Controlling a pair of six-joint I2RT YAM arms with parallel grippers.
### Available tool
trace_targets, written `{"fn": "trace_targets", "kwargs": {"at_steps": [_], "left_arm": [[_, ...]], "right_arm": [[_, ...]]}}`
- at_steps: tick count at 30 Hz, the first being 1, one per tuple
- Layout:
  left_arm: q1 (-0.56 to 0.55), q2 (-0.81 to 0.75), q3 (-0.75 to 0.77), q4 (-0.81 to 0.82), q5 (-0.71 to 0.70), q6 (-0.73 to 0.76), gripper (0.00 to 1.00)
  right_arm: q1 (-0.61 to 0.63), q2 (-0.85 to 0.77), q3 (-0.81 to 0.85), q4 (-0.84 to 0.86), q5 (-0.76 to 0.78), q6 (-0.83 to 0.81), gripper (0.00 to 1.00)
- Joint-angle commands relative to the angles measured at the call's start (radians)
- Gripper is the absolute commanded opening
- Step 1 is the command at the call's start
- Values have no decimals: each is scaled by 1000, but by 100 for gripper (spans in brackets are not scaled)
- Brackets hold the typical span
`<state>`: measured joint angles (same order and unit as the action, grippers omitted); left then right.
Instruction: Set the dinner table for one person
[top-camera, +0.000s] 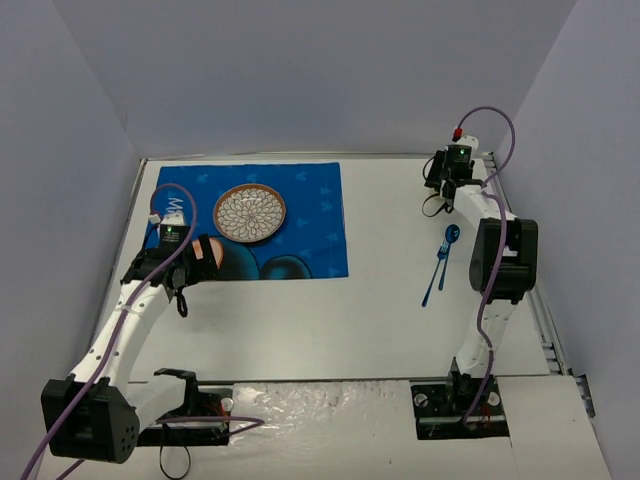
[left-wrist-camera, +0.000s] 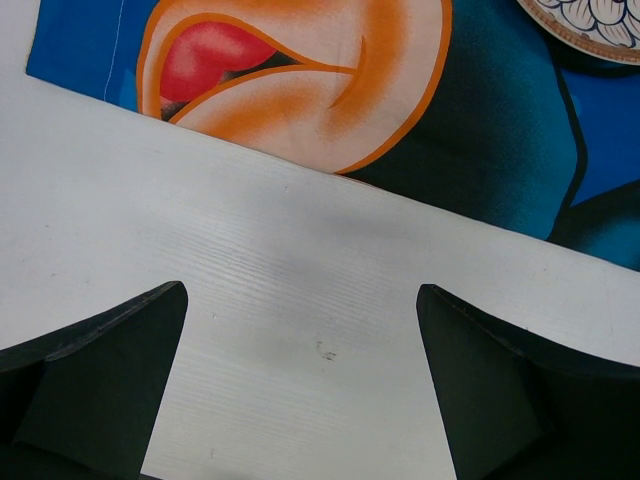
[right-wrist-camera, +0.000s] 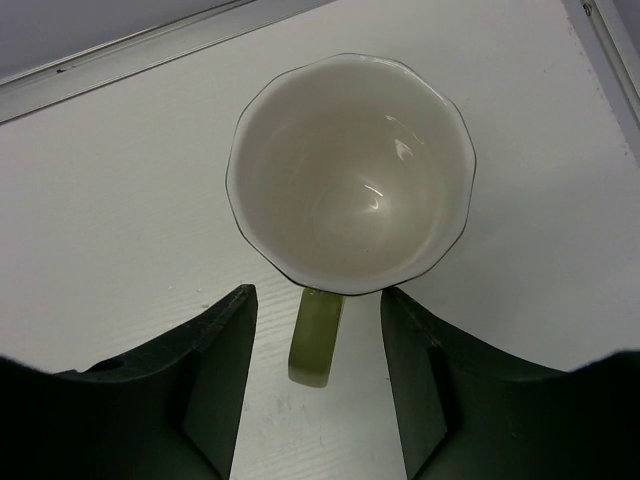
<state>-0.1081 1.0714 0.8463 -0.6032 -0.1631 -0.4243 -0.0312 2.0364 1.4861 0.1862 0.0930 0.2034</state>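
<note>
The dinner table (top-camera: 300, 330) is a large, flat white rectangle with a thin metal rim, and you can see faint fine lines on its surface in the left wrist view. It lies under both grippers. In the top view its long axis seems to run from left to right, across the front of the two arms, and the rims stand parallel to the grey walls.

Your left gripper (left-wrist-camera: 300, 300) hangs over the bare white surface with its fingers wide apart and nothing between them. Just beyond its fingertips starts the near edge of the blue placemat (top-camera: 300, 215), which carries a patterned plate (top-camera: 250, 213) farther away and to the right.

Your right gripper (right-wrist-camera: 318, 300) is over the far right corner of the table, close to the rim. Its fingers are parted, and the green handle (right-wrist-camera: 315, 345) of a white cup (right-wrist-camera: 350, 170) points toward you between them, with a gap on each side. The cup stands upright and empty. A blue spoon (top-camera: 440, 262) lies behind this gripper, nearer to the arm's base.
</note>
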Motion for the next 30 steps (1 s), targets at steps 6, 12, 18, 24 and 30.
{"fn": "trace_targets", "kwargs": {"at_steps": [6,12,18,24,30], "left_arm": [[7,-19,38,33,-35,10,97],[7,-22,37,33,-38,9,97],[7,-25,35,29,-40,5,97],[5,-40,33,29,-53,8,97],[5,-39,28,35,-38,15,97]], "right_arm": [[-23,26,73,75,13,-7,40],[-29,23,64,75,10,-22,31],[-30,9,75,66,-17,-75,2],[12,-58,78,82,-123,-164,0],[109,-115,124,96,-234,-251,0]]}}
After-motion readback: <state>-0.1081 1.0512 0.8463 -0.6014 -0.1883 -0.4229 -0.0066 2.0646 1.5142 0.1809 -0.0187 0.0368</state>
